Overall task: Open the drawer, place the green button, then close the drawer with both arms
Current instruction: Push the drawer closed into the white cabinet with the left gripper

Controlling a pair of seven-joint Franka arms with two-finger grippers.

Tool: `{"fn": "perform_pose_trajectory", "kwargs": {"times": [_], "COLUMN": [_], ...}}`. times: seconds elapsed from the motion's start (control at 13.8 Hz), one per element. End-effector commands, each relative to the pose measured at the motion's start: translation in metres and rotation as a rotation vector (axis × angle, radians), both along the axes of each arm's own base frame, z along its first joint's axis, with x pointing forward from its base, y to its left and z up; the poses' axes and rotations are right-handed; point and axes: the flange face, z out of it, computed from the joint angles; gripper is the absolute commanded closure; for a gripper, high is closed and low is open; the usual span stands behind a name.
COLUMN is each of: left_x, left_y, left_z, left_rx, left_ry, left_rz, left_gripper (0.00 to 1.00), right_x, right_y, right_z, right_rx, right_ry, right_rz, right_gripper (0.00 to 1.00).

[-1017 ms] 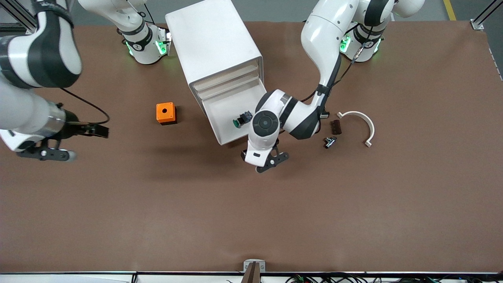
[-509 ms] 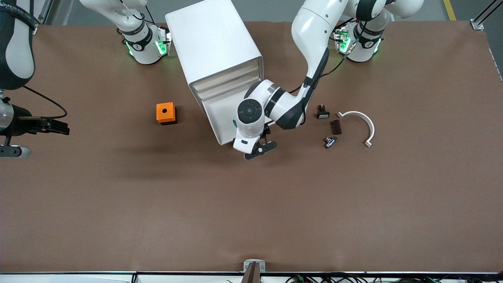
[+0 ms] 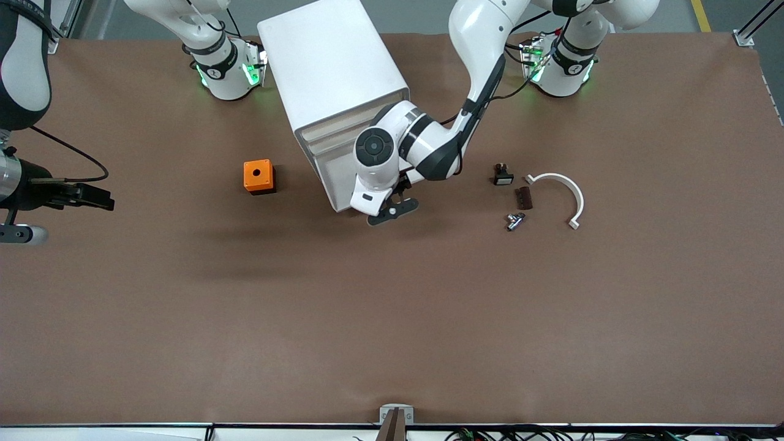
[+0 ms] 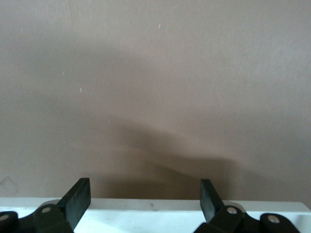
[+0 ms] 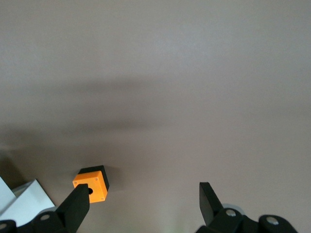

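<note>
The white cabinet [image 3: 334, 67] stands near the robots' bases. Its bottom drawer [image 3: 331, 177] is partly pulled out toward the front camera. My left arm reaches over the drawer and hides the button. My left gripper [image 3: 392, 212] is open at the drawer's front edge. In the left wrist view the white front rim [image 4: 146, 213] lies between the two fingers of the gripper [image 4: 146, 199]. My right gripper [image 3: 21, 234] is open and empty, up over the right arm's end of the table. It also shows in the right wrist view [image 5: 143, 204].
An orange cube with a round hole [image 3: 258, 176] [image 5: 91, 184] sits beside the cabinet toward the right arm's end. Toward the left arm's end lie a small black part with a white face [image 3: 503, 176], a dark brown piece [image 3: 523, 197], a metal part [image 3: 514, 220] and a white curved clip [image 3: 566, 190].
My left gripper moved from the table in front of the drawer toward the cabinet, and the drawer slid partly in. The button became hidden. My right arm drew back toward its end.
</note>
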Motion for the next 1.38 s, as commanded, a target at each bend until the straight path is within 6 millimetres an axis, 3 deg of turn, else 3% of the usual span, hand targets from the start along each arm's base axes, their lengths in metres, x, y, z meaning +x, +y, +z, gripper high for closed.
{"fn": "perform_pose_trajectory", "kwargs": {"times": [0.0, 0.44, 0.51, 0.73, 0.87, 1.31], "left_x": [-0.019, -0.039, -0.042, -0.05, -0.054, -0.067], "left_y": [-0.002, -0.014, -0.014, -0.018, -0.02, -0.025], "left_z": [-0.001, -0.007, -0.01, -0.013, -0.015, -0.022], "left_rx": [0.005, -0.067, -0.075, -0.108, -0.123, -0.162], "left_ry": [0.027, 0.138, 0.159, 0.213, 0.254, 0.365], "left_rz": [0.01, 0.068, 0.082, 0.11, 0.131, 0.17], "left_gripper": [0.01, 0.01, 0.01, 0.01, 0.01, 0.01], "right_x": [0.001, -0.002, -0.004, -0.018, -0.035, -0.069], "right_y": [-0.001, 0.003, 0.005, 0.005, 0.0, -0.009], "right_z": [0.021, 0.017, 0.024, 0.053, 0.06, 0.055], "right_rx": [0.008, 0.023, 0.025, 0.037, 0.044, 0.054], "right_ry": [-0.03, -0.004, -0.025, -0.068, -0.074, -0.086], "right_rz": [-0.031, -0.087, -0.096, -0.095, -0.102, -0.107], "right_gripper": [0.0, 0.0, 0.0, 0.0, 0.0, 0.0]}}
